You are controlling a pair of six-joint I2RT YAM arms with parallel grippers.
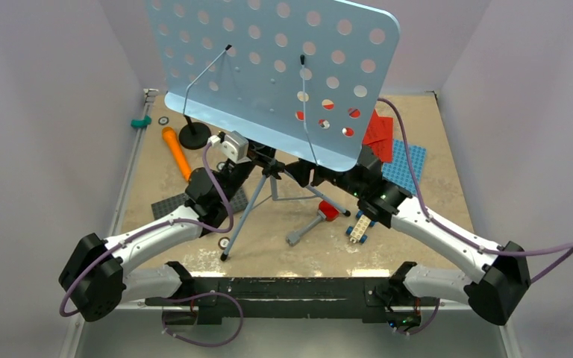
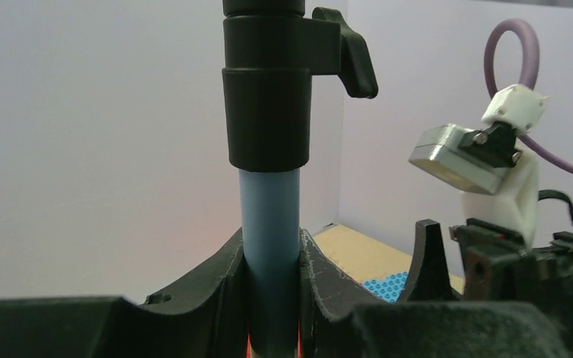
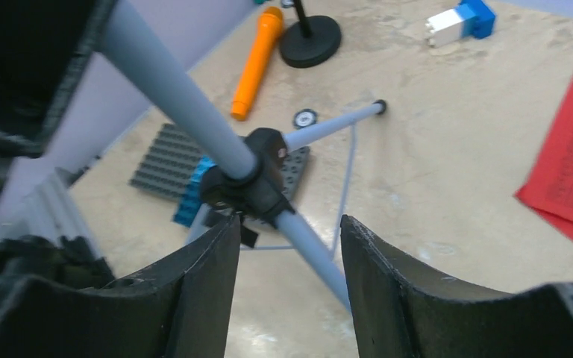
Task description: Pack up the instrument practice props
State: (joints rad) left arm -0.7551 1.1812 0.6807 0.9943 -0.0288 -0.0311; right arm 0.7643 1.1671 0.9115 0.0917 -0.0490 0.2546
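The pale-blue perforated music stand stands on its grey tripod at mid-table. My left gripper is shut on the stand's blue-grey pole, just under the black clamp collar. My right gripper is open beside the pole; in the right wrist view its jaws frame a tripod leg below the black hub without touching it. The orange toy microphone lies by the black round-based mic stand at the back left. The red sheet-music pages lie at the back right, partly hidden by the stand.
A grey studded plate lies under my left arm and a blue one under my right arm. A red-headed grey hammer and a cream toy car with blue wheels lie in front of the tripod. White walls enclose the table.
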